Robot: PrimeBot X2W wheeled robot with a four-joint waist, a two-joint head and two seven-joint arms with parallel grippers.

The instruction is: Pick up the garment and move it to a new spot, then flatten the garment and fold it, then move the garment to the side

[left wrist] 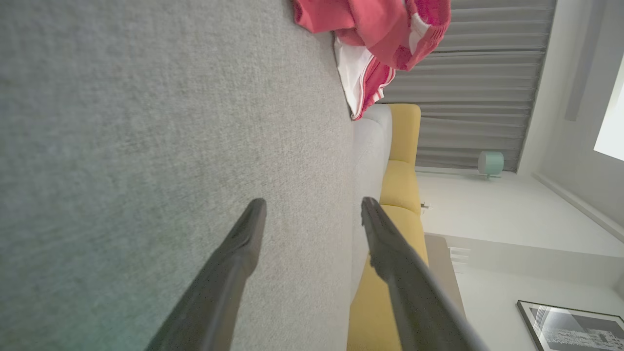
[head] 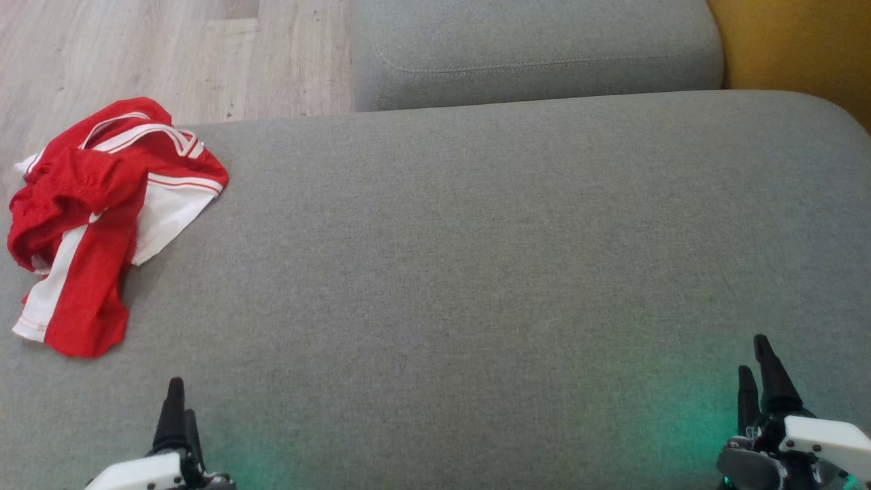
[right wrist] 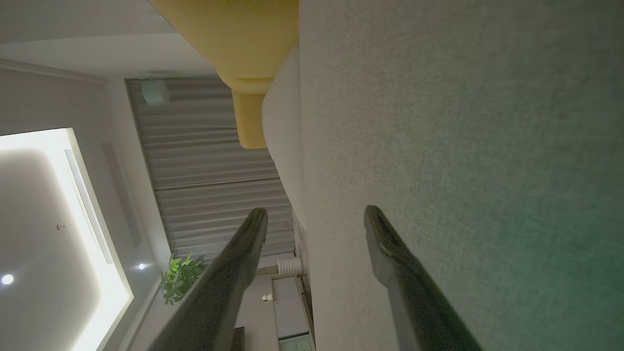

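The garment (head: 102,218) is red with white stripes and panels. It lies crumpled at the far left of the grey cushion (head: 476,272), partly over the left edge. The left wrist view has the garment (left wrist: 375,39) at its top edge, well ahead of the fingers. My left gripper (head: 178,408) rests low at the near left, below the garment and apart from it; it is open (left wrist: 312,209) with nothing between its fingers. My right gripper (head: 757,371) sits at the near right, far from the garment, and is open (right wrist: 314,214) and empty too.
A second grey cushion (head: 537,47) lies beyond the main one. Yellow upholstery (head: 803,47) borders the far right corner. Pale wood floor (head: 136,54) shows past the left and far edges. The cushion's middle and right are bare fabric.
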